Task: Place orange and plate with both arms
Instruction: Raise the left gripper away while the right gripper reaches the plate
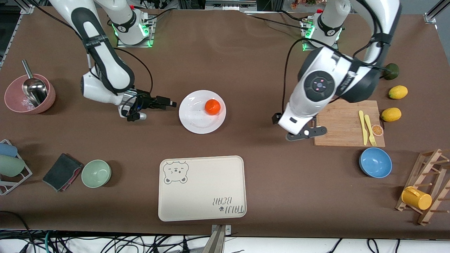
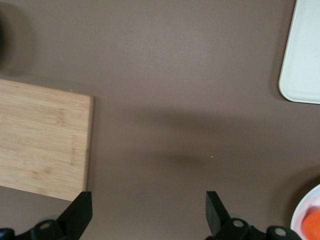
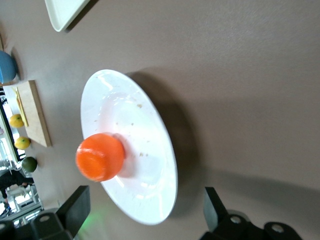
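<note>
Orange (image 1: 212,106) sits on plate (image 1: 202,111). Right tool (image 1: 165,103) spread, just beside rim: approach low, pinch rim squarely. Left tool (image 1: 306,133) spread, empty, moves over surface (image 1: 246,70).

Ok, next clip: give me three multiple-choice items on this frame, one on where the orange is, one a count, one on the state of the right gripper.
1. Where is the orange?
A. On the plate
B. On the cutting board
C. In the blue bowl

2. How many yellow lemons lie near the cutting board?
A. One
B. Two
C. Four

3. What state is the right gripper in?
A. Shut on the orange
B. Shut on the plate
C. Open, holding nothing

Answers: 1 A, the fruit rests on the white plate. 2 B, two lemons lie beside the board. 3 C, its fingers stand apart beside the plate, with nothing between them.
</note>
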Action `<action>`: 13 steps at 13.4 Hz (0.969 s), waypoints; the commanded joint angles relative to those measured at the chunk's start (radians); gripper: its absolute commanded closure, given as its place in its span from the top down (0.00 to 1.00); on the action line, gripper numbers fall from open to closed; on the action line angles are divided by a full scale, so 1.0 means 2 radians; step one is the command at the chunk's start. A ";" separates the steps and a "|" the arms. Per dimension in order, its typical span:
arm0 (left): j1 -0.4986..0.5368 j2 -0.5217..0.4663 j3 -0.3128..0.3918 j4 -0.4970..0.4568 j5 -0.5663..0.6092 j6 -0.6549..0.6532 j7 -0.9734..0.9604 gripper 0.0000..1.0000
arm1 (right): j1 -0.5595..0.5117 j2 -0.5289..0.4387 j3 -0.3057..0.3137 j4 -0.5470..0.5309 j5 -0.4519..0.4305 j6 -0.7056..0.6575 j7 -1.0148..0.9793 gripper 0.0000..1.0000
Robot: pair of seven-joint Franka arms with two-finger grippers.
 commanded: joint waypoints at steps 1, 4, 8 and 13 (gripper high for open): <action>0.017 -0.020 -0.006 -0.007 0.001 -0.019 0.029 1.00 | 0.000 0.039 0.018 0.011 0.055 0.026 -0.056 1.00; 0.036 -0.027 -0.007 -0.007 0.000 -0.026 0.063 1.00 | 0.012 0.044 0.017 0.017 0.083 0.027 -0.062 0.99; 0.087 -0.066 -0.006 -0.007 0.001 -0.056 0.159 1.00 | 0.039 0.073 0.017 0.043 0.102 0.056 -0.063 0.88; 0.142 -0.109 -0.002 -0.016 -0.001 -0.074 0.264 1.00 | 0.046 0.079 0.017 0.051 0.104 0.062 -0.081 0.00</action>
